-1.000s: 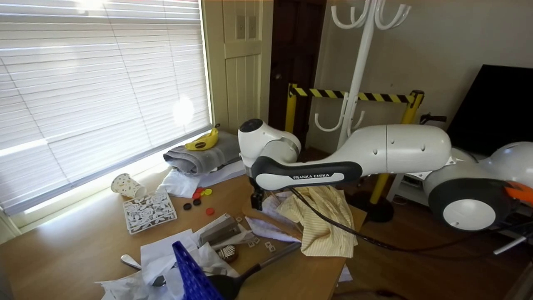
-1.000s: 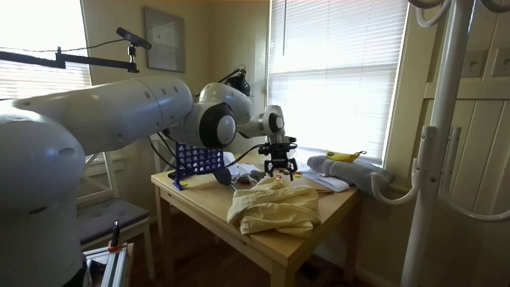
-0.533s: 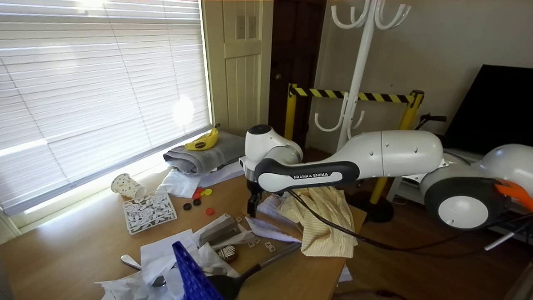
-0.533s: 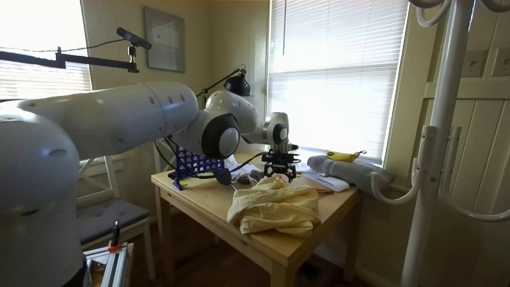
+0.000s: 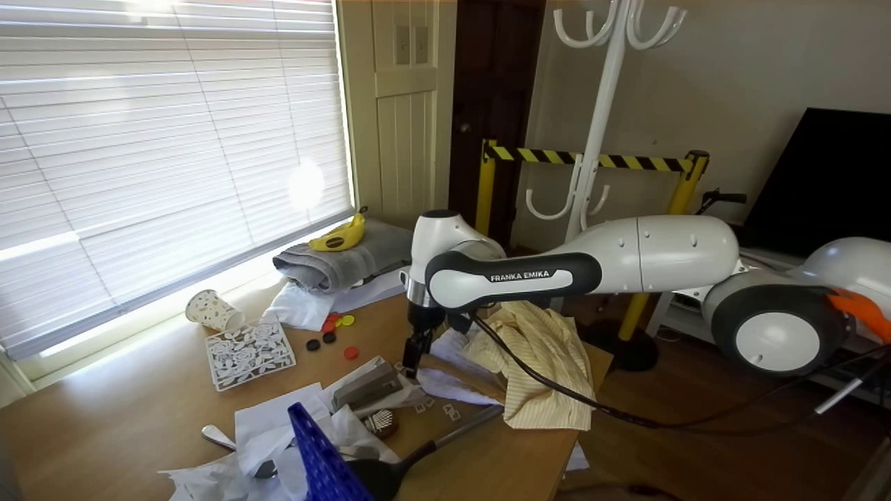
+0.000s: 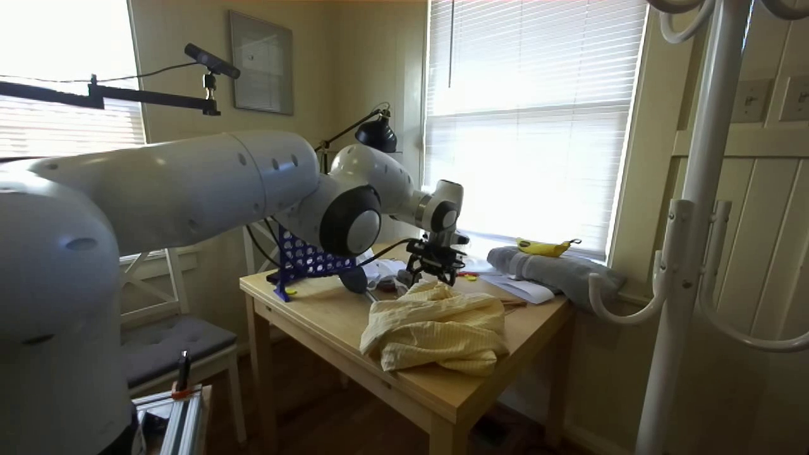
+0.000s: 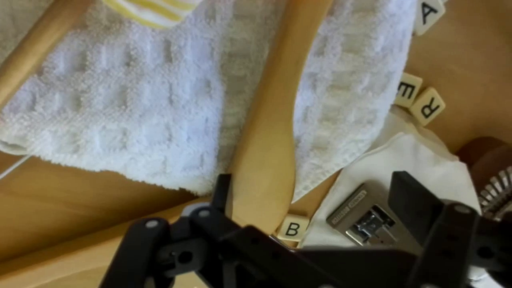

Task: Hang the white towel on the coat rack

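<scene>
The white towel (image 7: 160,112) lies on the table under a wooden utensil (image 7: 266,168) and partly under a yellow striped cloth. It also shows in an exterior view (image 5: 449,387); in the other outside picture the yellow cloth hides it. My gripper (image 7: 314,188) is open and empty, pointing down and tilted. One finger is beside the utensil's wide end, near the towel's edge; the other is over a stapler. The gripper also shows in both exterior views (image 5: 412,365) (image 6: 433,278), low over the table. The white coat rack (image 5: 604,104) (image 6: 695,164) stands beyond the table, its visible hooks bare.
The yellow striped cloth (image 5: 546,369) (image 6: 436,328) is bunched at the table corner. A stapler (image 7: 372,216) on white paper, letter tiles (image 7: 294,228) and a brush (image 7: 500,188) lie close by. A black spatula (image 5: 418,456) and blue game frame (image 5: 324,459) are nearer that camera.
The arm has come down toward the table, and the gripper has tilted and shifted toward the stapler side. The towel and the other objects have not visibly moved.
</scene>
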Robot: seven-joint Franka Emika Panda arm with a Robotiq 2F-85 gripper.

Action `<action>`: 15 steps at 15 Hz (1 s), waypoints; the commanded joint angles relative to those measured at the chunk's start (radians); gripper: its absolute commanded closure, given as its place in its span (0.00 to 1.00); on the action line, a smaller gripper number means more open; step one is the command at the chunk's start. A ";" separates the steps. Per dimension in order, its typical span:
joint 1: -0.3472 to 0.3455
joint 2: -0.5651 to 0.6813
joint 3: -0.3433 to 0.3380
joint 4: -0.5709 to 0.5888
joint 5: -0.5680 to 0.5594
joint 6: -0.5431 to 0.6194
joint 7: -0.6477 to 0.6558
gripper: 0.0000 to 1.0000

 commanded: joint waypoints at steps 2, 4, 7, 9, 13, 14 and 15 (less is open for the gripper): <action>-0.019 -0.021 0.008 -0.031 0.035 0.010 0.139 0.00; -0.013 -0.031 -0.009 -0.040 0.027 0.020 0.263 0.00; -0.003 -0.046 -0.028 -0.049 0.009 0.032 0.402 0.00; 0.006 -0.062 -0.060 -0.056 -0.018 0.031 0.464 0.00; 0.000 -0.074 -0.102 -0.069 -0.051 -0.044 0.403 0.00; -0.005 -0.064 -0.100 -0.063 -0.050 -0.054 0.360 0.00; -0.005 -0.057 -0.103 -0.061 -0.054 -0.059 0.326 0.00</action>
